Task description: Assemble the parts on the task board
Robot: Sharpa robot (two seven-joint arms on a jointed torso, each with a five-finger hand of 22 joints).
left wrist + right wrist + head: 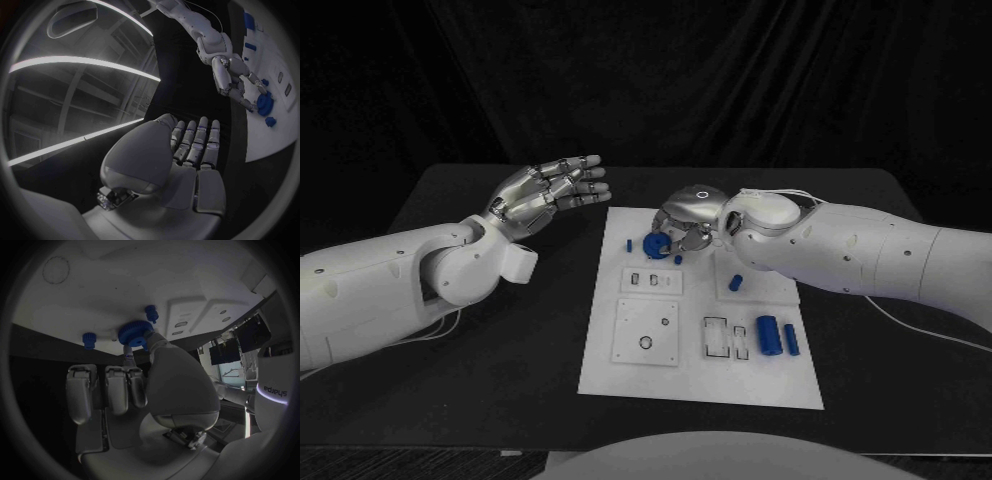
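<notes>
The task board (697, 385) lies mid-table (473, 390), two cylinders (777, 336) at its right edge.

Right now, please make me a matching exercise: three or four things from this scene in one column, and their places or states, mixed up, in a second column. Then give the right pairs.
Things
1. left hand
2. right hand
3. blue gear
4. two blue cylinders

Places or states
A. lying side by side on the board, at its near right part
B. raised over the bare table, fingers spread, holding nothing
C. at the board's far end, held in fingers
D. over the board's far end, fingers closed on a part

Pairs: 1-B, 2-D, 3-C, 4-A
</notes>
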